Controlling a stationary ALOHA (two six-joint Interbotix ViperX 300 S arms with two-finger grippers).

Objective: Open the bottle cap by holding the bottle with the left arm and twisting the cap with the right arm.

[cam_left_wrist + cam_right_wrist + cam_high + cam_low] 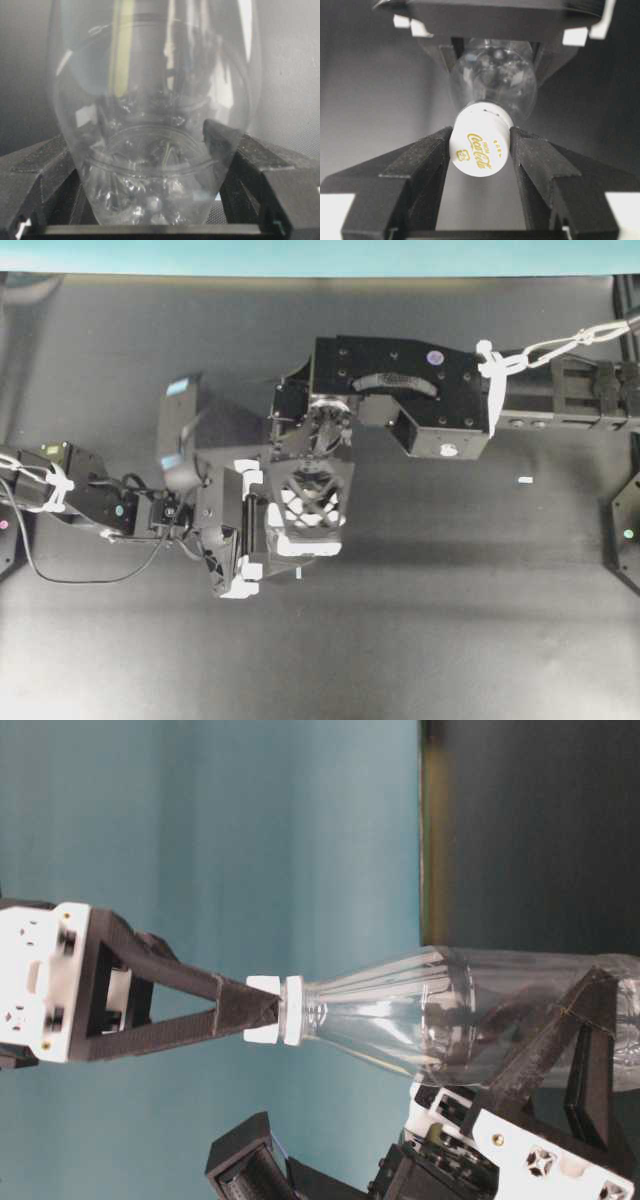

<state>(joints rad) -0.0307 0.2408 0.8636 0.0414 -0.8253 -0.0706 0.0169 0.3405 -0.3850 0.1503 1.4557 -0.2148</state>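
One bottle, clamped at its base in my left gripper. Right gripper pinches its one cap; gold lettering shows only from right wrist, near mid-frame.

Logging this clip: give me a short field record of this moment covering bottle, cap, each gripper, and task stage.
bottle: clear plastic bottle, empty as far as can be seen, standing on the table
bottle cap: white cap with gold lettering, on the bottle's neck
left gripper: left gripper has its jaws closed on the bottle's lower body, one on each side
right gripper: right gripper has its jaws pressed on opposite sides of the cap
task stage: both grips in place; cap not yet off
table: dark surface, small white tape mark on it
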